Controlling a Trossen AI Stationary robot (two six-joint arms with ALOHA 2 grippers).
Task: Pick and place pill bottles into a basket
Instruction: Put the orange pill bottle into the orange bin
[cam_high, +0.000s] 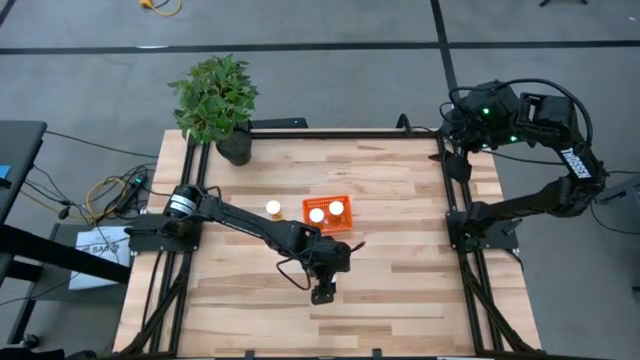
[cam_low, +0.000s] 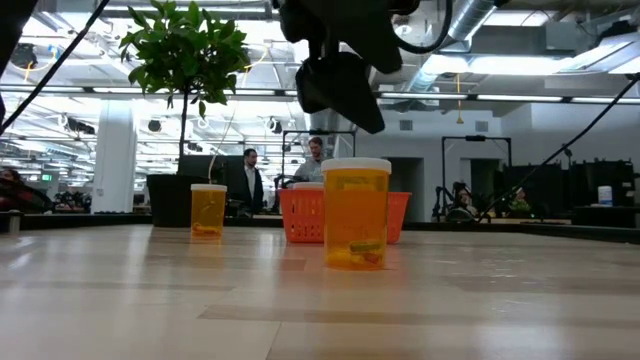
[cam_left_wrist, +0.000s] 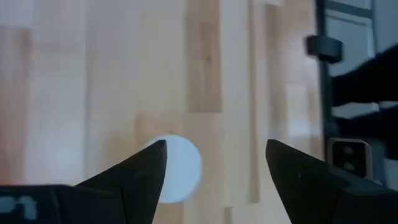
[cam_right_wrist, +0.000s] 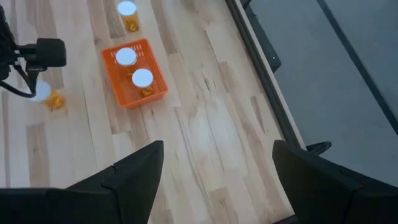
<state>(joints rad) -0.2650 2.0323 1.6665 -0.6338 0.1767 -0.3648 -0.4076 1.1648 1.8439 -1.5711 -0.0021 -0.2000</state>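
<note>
One pill bottle (cam_low: 355, 215) with a white cap (cam_left_wrist: 180, 168) stands upright on the table near its front edge. My left gripper (cam_left_wrist: 214, 155) hangs open above it, pointing down and clear of the cap; it hides this bottle in the high view (cam_high: 322, 290). The orange basket (cam_high: 345, 222) sits at mid-table with two bottles (cam_high: 316, 214) (cam_high: 337, 208) standing in it. Another bottle (cam_high: 273, 208) stands on the table just left of the basket. My right gripper (cam_right_wrist: 214, 152) is open and empty, held high at the table's far right.
A potted plant (cam_high: 218, 100) stands at the table's far left corner. Black frame rails (cam_high: 455, 200) run along the table's left and right sides. Bare wood (cam_high: 410, 270) lies right of the basket. People (cam_low: 250, 180) show in the room behind.
</note>
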